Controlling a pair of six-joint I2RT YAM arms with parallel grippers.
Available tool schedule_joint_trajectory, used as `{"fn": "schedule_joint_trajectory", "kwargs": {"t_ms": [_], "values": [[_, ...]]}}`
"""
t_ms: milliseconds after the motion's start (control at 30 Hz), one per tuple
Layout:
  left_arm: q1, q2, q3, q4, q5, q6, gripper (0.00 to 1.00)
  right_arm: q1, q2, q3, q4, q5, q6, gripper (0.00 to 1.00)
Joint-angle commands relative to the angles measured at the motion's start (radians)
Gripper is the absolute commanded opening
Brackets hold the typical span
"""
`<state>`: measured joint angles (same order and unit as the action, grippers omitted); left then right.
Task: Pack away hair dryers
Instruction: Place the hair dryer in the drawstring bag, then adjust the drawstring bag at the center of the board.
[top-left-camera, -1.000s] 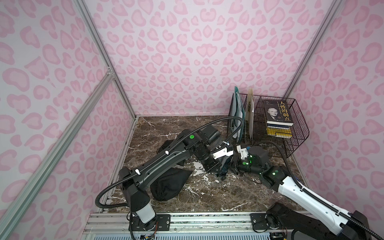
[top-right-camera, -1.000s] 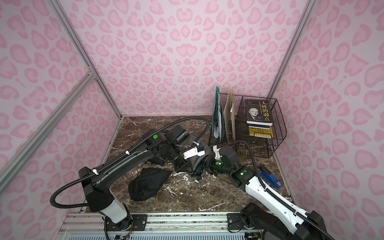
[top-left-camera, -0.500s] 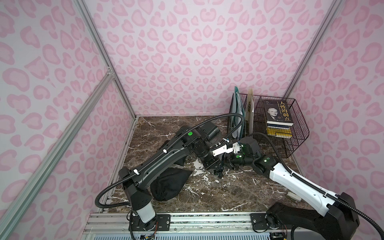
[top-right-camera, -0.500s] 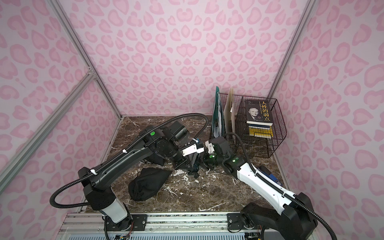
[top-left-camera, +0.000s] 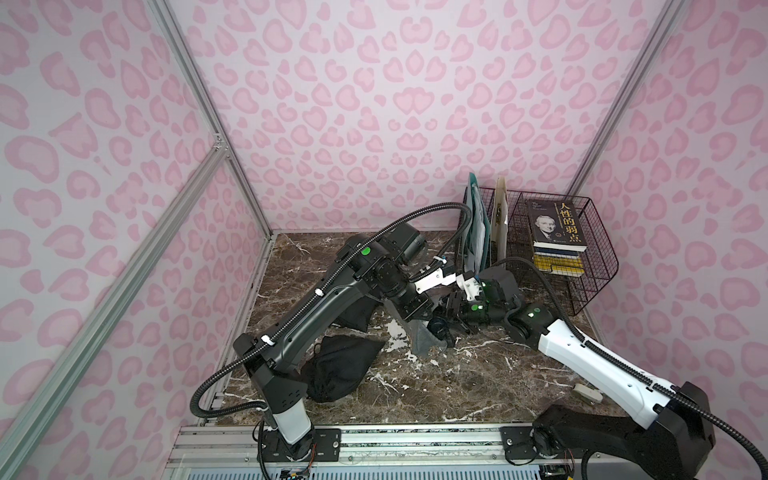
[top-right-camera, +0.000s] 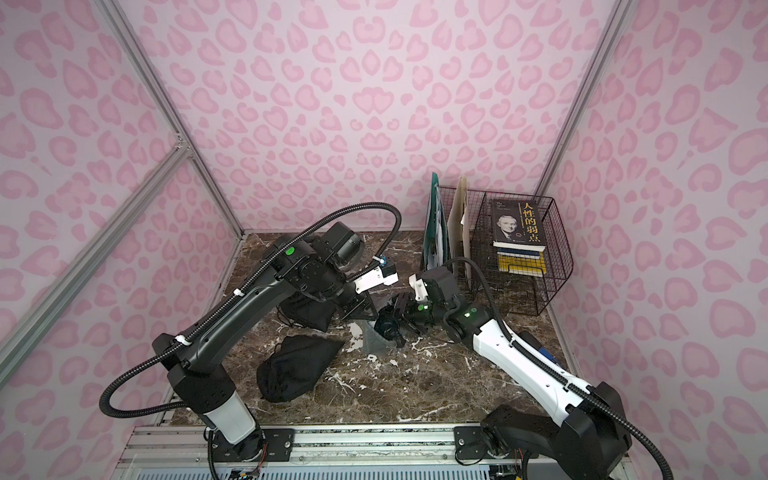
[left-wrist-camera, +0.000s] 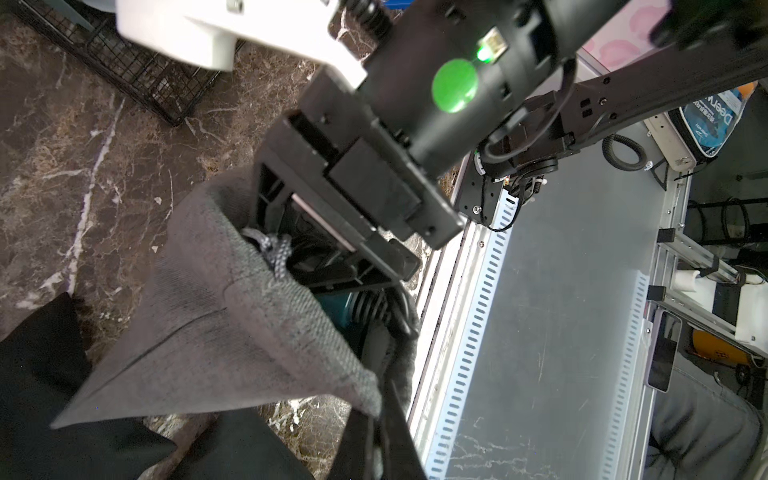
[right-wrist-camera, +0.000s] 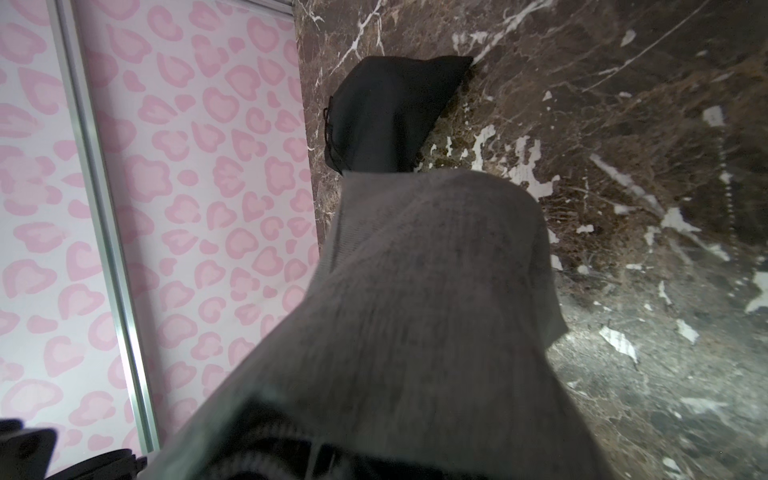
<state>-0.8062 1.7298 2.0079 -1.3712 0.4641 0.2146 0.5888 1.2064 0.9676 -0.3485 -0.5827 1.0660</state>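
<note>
left claw (left-wrist-camera: 376, 432) pinches the grey pouch (left-wrist-camera: 216, 324) by its rim, lifting it | right claw (left-wrist-camera: 328, 241) at the pouch mouth, jaws parted | teal dryer (left-wrist-camera: 338, 305) inside the pouch, mid-surface (top-left-camera: 457, 386) | black pouch (top-left-camera: 340, 370) lies near-left

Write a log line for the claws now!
left claw: shut on grey pouch rim | right claw: open in pouch mouth | teal dryer: inside pouch

Centre of the brown marble tabletop (top-left-camera: 457, 386): grey woven fabric pouch (top-left-camera: 422, 338), dark teal plastic hair dryer (left-wrist-camera: 343, 305) in its mouth. Black fabric pouch (top-left-camera: 340, 368) near-left of it, black wire basket (top-left-camera: 598, 274) far right.
</note>
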Motion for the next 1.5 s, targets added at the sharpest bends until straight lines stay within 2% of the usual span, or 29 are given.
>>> {"fn": "schedule_joint_trajectory", "kwargs": {"t_ms": [0, 367, 533, 867, 1133, 1467], "values": [[0.004, -0.009, -0.037, -0.004, 0.028, 0.019, 0.01, 0.0, -0.02, 0.033, -0.024, 0.027, -0.051, 0.55], [0.029, -0.056, -0.07, 0.008, 0.005, 0.012, 0.01, 0.003, -0.15, -0.006, -0.159, 0.147, -0.132, 0.56], [0.033, -0.07, -0.07, 0.0, 0.002, 0.014, 0.01, 0.031, -0.265, -0.116, -0.118, 0.16, -0.086, 0.55], [0.064, -0.021, -0.003, 0.001, -0.021, 0.0, 0.01, 0.18, -0.394, -0.282, -0.03, 0.272, 0.033, 0.54], [0.104, 0.012, 0.017, 0.006, 0.027, -0.03, 0.01, 0.288, -0.401, -0.359, 0.106, 0.359, 0.109, 0.54], [0.105, -0.011, 0.011, 0.005, 0.057, -0.038, 0.01, 0.308, -0.415, -0.434, 0.195, 0.429, 0.151, 0.5]]}}
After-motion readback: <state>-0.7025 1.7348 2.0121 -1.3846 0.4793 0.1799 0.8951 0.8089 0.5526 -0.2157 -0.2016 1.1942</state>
